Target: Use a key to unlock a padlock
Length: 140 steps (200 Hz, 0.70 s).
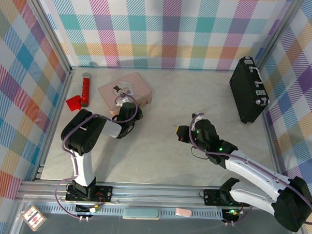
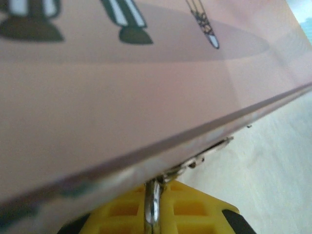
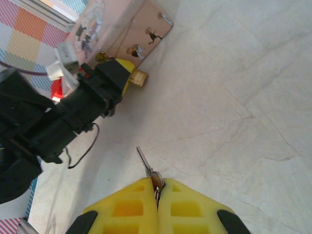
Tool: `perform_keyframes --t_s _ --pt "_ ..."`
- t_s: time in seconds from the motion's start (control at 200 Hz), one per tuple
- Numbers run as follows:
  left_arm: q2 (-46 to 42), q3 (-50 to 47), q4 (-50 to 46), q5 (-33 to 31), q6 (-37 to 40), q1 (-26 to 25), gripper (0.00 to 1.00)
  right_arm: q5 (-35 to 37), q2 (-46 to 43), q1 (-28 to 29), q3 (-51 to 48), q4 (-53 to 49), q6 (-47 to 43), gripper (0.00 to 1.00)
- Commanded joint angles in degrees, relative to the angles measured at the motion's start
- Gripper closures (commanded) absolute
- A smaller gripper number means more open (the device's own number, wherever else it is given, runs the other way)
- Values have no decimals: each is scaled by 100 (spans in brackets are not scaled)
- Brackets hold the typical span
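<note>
Padlock point(image 3: 139, 78) at pink box point(image 3: 131, 36) edge, key point(image 3: 144, 163) over open table point(image 3: 243, 97)

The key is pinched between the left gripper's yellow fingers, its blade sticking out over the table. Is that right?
Not quite. The key is pinched between the right gripper's yellow fingers, not the other arm's, its blade sticking out over the table. The right wrist view shows it.

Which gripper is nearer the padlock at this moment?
Left. The left gripper is shut on the padlock at the pink box's edge; the right gripper, holding the key, is apart from it over the bare table.
</note>
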Motion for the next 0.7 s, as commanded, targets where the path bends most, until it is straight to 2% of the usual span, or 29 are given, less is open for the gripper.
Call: perform_keyframes --t_s 0.0,0.285,0.42,0.545,0.695 --pt "-479 -283 -802 692 582 -133 96 -142 26 -40 134 -147 256 100" --pt "-1251 -988 -1649 1264 833 -241 97 -166 -19 -38 142 -176 374 100" --pt "-1759 -1313 -2042 1094 1080 -241 96 -209 -19 -39 77 -90 490 100" --pt "-2306 -1679 -2183 742 1333 -232 90 -241 14 -39 62 -72 542 100" --pt "-2778 -2164 -1769 556 1372 -223 77 -317 128 -38 95 32 619 100"
